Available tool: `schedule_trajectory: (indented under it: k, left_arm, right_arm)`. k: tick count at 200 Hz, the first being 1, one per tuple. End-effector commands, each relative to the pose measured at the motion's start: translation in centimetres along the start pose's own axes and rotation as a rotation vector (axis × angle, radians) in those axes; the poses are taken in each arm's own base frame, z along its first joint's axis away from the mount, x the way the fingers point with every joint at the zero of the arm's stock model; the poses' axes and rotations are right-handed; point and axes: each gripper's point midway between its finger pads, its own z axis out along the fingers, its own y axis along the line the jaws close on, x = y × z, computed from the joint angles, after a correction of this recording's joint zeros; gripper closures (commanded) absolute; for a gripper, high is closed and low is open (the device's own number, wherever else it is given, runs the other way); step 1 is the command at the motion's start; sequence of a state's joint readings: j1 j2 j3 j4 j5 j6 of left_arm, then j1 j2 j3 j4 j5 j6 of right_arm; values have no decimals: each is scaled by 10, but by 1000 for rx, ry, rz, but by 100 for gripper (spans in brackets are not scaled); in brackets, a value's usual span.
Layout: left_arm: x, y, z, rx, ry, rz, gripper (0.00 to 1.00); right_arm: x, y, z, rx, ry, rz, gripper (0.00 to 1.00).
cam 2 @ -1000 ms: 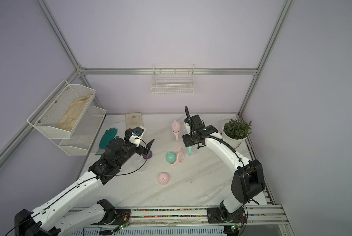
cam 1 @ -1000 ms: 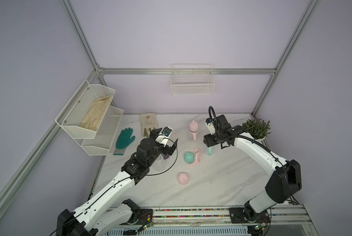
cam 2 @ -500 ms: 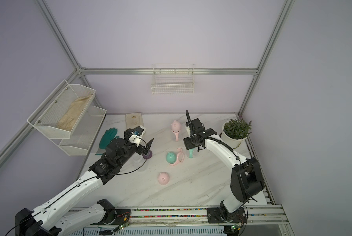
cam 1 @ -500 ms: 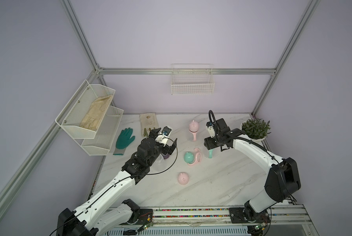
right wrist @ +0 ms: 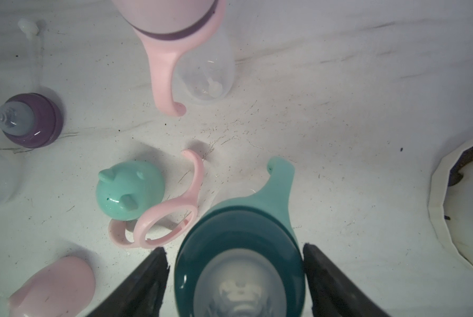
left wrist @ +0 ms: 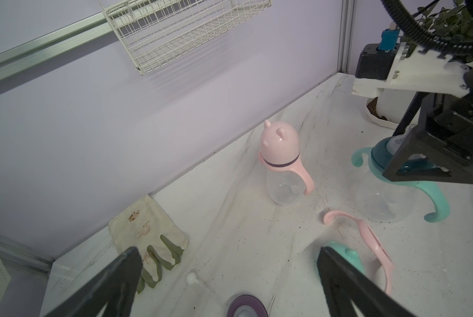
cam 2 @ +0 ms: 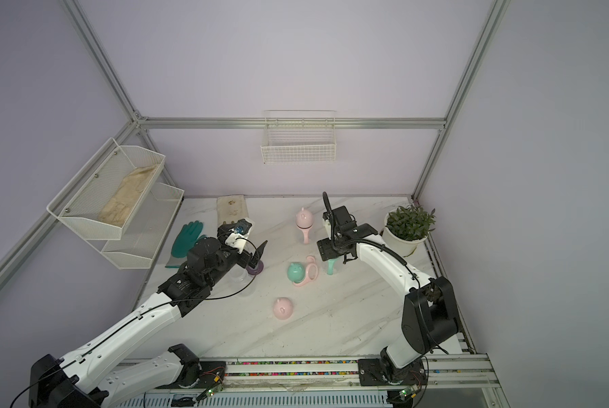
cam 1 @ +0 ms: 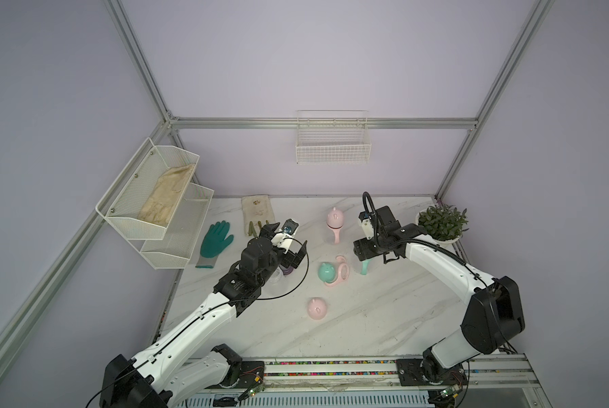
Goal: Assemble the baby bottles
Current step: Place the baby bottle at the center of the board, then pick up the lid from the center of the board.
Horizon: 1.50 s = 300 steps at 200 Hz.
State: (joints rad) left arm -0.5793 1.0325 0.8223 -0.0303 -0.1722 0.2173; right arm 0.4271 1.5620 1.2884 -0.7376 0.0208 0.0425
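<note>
Your desk (cam 1: 366, 318) is white marble with grey veins, and the wrist views show dark specks of grit scattered over it. Lilac walls framed in aluminium rails close it in. A wire basket (cam 1: 332, 148) hangs on the back wall and a two-tier mesh rack (cam 1: 154, 197) on the side wall.

Your right gripper (right wrist: 234, 248) straddles the teal collar of the mint bottle (left wrist: 383, 197), which stands upright near the desk's middle. Its fingers are apart, with a sliver of desk showing beside one of them. Your left gripper (left wrist: 227, 255) hangs wide apart and holds nothing, above the purple collar (cam 1: 288, 271) and a bare clear bottle (cam 1: 276, 279).

One capped pink bottle (cam 1: 334, 220) stands towards the back wall. The mint cap (cam 1: 327, 272) lies against a loose pink handle ring (cam 1: 342, 270), just beside the mint bottle, and a pink cap (cam 1: 317, 308) sits alone nearer you. A teal glove (cam 1: 216, 240) and a cream glove (cam 1: 257, 212) lie by the rack, and a potted plant (cam 1: 441, 226) fills the far corner.
</note>
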Motion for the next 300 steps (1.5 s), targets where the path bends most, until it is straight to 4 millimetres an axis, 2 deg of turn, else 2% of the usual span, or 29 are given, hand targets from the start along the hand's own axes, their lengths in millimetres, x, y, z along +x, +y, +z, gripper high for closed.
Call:
schedule_trajectory:
  k: [1,38,72,85,106,122,135,171,203,222,237,300]
  left_arm:
    - [-3,4,2,-14,-9,-32,0]
    - [-2,4,5,-10,3,-35,0]
    - [-2,6,6,-16,9,-39,0]
    - [-2,9,6,-28,14,-44,0]
    - [-1,20,6,-78,24,-69,0]
    - [1,32,6,-113,36,-102,0]
    - [4,42,5,-135,42,-131,0]
    - [2,63,-4,-189,12,-189,0]
    - [2,65,-5,-193,3,-196,0]
    - [4,65,-5,-193,5,-195,0]
    - [3,66,-6,-197,2,-194,0]
    - [6,66,-6,-198,5,-188,0]
  right_arm:
    - [-13,-5,-26,20,-48,-3,17]
    - [-32,-6,-49,29,-105,-28,14]
    - [-51,9,-70,-21,-181,-66,14]
    - [-56,24,-77,-45,-197,-100,16]
    - [-58,66,-80,-118,-211,-175,19]
    - [-54,99,-69,-180,-191,-206,23]
    - [-45,118,-52,-217,-161,-221,26]
    - [-15,143,-1,-243,-45,-239,34]
    - [-2,145,35,-192,13,-251,34]
    - [5,146,54,-182,31,-251,27]
    - [11,143,68,-155,58,-255,26]
    - [28,141,101,-122,120,-262,25]
